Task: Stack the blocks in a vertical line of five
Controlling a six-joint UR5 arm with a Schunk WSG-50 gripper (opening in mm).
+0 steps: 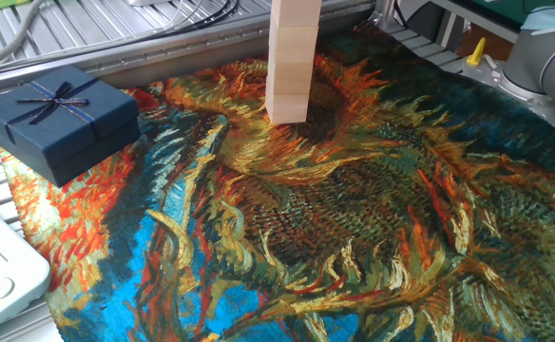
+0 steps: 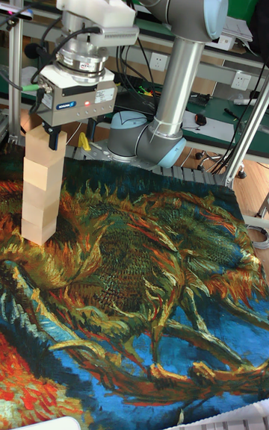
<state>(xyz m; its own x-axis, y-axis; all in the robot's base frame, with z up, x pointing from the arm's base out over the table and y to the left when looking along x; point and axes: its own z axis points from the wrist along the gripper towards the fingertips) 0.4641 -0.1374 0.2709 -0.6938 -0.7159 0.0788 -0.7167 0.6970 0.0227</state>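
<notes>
A bright painted cloth (image 1: 354,218) covers my table. Smooth wooden blocks (image 2: 42,187) stand stacked near its back edge; my gripper (image 2: 54,139) maybe pinches the top one.

Only the block tower (image 1: 290,59) and gift box (image 1: 57,118) (far left) obstruct the cloth (image 1: 354,218).

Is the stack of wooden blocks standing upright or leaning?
Upright: the block stack rises straight from the painted cloth, faces aligned, with the gripper at its top block.
</notes>
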